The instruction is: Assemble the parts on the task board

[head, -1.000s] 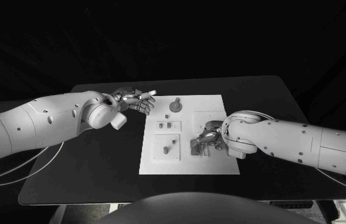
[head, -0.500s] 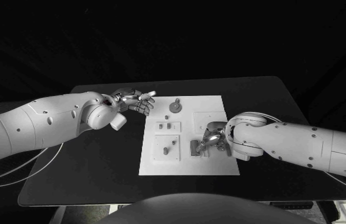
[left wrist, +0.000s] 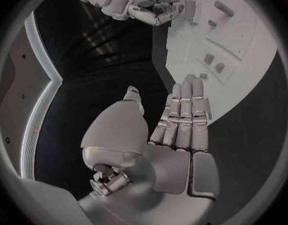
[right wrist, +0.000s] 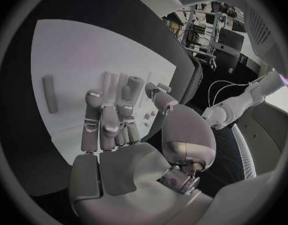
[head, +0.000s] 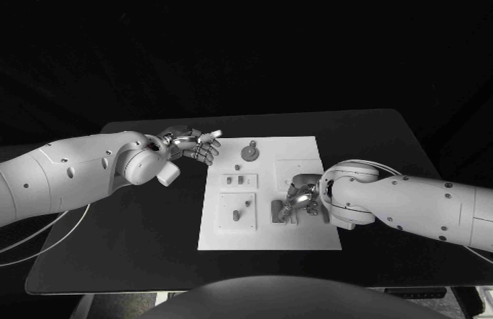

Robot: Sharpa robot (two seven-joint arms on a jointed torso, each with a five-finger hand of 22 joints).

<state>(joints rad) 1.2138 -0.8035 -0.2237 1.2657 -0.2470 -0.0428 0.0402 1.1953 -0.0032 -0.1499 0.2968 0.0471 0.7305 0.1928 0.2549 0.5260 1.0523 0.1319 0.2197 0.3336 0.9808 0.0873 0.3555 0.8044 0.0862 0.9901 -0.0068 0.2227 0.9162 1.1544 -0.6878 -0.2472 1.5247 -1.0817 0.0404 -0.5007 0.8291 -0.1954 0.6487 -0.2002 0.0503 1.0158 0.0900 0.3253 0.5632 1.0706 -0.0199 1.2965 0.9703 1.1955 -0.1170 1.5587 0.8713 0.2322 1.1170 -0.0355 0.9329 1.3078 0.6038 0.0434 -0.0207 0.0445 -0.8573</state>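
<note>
Parts sit on the task board (head: 308,237) at the middle of your worktop (head: 134,212), and the right robot hand (head: 299,199) is the one already on them — its fingers are bent down over an upright grey part (head: 279,210) near the board's 4 o'clock area. Whether those fingers actually grip that piece you cannot tell from the head view; in the right wrist view the fingers (right wrist: 106,120) are curled over the board with several upright pieces just past their tips, so treat the grasp as unconfirmed.

The left robot hand (head: 193,145) hangs off the board at its 10 o'clock corner, fingers loosely curled and apart, holding nothing. From it, the round knob-like part (head: 250,149) lies just toward 3 o'clock, and the two small pieces (head: 239,180) in the recessed block lie toward 5 o'clock.

The relation that matters: the upright part stands just at the right hand's 7 o'clock, long axis vertical, so the right arm is far nearer it than the left — a downward, straight-on approach looks like the likely need.
</note>
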